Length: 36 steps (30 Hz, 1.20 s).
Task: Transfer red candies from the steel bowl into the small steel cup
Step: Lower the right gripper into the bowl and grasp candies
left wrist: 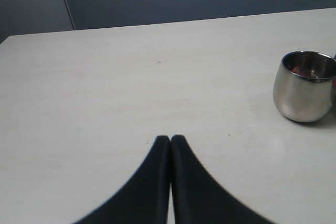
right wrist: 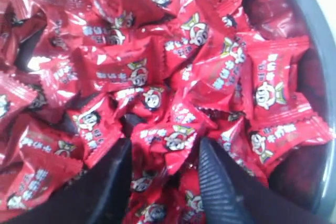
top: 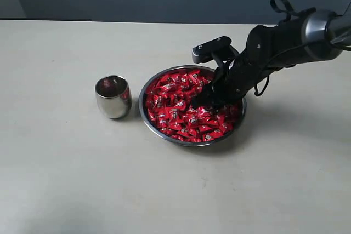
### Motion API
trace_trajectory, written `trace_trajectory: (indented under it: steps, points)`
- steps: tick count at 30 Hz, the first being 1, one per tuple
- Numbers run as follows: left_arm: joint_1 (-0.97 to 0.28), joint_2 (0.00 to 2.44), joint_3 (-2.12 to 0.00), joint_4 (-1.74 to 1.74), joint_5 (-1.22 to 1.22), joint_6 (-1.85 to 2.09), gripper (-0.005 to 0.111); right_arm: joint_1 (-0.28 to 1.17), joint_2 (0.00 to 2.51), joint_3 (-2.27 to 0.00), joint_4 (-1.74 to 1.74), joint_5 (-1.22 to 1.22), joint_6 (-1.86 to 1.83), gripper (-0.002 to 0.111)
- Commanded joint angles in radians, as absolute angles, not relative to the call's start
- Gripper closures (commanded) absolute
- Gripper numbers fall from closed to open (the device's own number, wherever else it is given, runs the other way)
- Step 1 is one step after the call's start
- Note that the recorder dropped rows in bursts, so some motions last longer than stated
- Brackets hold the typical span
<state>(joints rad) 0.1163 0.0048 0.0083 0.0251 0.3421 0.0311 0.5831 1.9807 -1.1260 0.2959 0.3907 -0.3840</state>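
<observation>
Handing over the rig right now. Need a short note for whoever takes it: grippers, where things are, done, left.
Left gripper: shut, empty, over bare table, not in the job.
Right gripper: open, down in the steel bowl, fingers either side of one of the red candies; nothing gripped yet.
Small steel cup: upright on the table beside the bowl, apart from it.
Done: something red shows inside the cup; candy or reflection, cannot tell.
Left: close on a candy, lift, carry to the cup, release, repeat. The bowl's bottom is covered with candies.
</observation>
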Motion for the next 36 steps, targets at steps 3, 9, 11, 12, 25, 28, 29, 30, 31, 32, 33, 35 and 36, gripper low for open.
trace_trajectory:
  steps: [3,9,11,12,25,28,29,30,31,32,33,35,36]
  points:
    - [0.108,0.0,0.0,0.027,0.337,0.029,0.106,0.585,1.929,-1.125,0.303,0.505,-0.435,0.068]
    - [0.108,0.0,0.0,0.027,0.337,0.029,0.106,0.62,1.937,-1.123,0.355,0.466,-0.501,0.068]
    - [0.108,0.0,0.0,0.027,0.337,0.029,0.106,0.618,1.974,-1.123,0.355,0.456,-0.501,0.068]
    - [0.108,0.0,0.0,0.027,0.337,0.029,0.106,0.618,1.987,-1.123,0.355,0.441,-0.501,0.068]
    - [0.108,0.0,0.0,0.027,0.337,0.029,0.106,0.618,1.995,-1.123,0.368,0.424,-0.497,0.109]
    - [0.108,0.0,0.0,0.027,0.337,0.029,0.106,0.618,1.978,-1.123,0.368,0.432,-0.497,0.109]
    - [0.108,0.0,0.0,0.027,0.337,0.029,0.106,0.618,1.97,-1.123,0.364,0.435,-0.497,0.109]
    - [0.108,0.0,0.0,0.027,0.337,0.029,0.106,0.618,1.958,-1.123,0.364,0.438,-0.497,0.109]
    - [0.108,0.0,0.0,0.027,0.337,0.029,0.106,0.618,1.946,-1.123,0.364,0.443,-0.497,0.109]
    - [0.108,0.0,0.0,0.027,0.337,0.029,0.106,0.618,1.934,-1.123,0.364,0.45,-0.497,0.109]
    - [0.108,0.0,0.0,0.027,0.337,0.029,0.106,0.618,1.916,-1.123,0.364,0.46,-0.497,0.109]
    - [0.108,0.0,0.0,0.027,0.337,0.029,0.106,0.618,1.887,-1.123,0.364,0.47,-0.497,0.109]
    - [0.108,0.0,0.0,0.027,0.337,0.029,0.106,0.618,1.872,-1.123,0.364,0.475,-0.497,0.109]
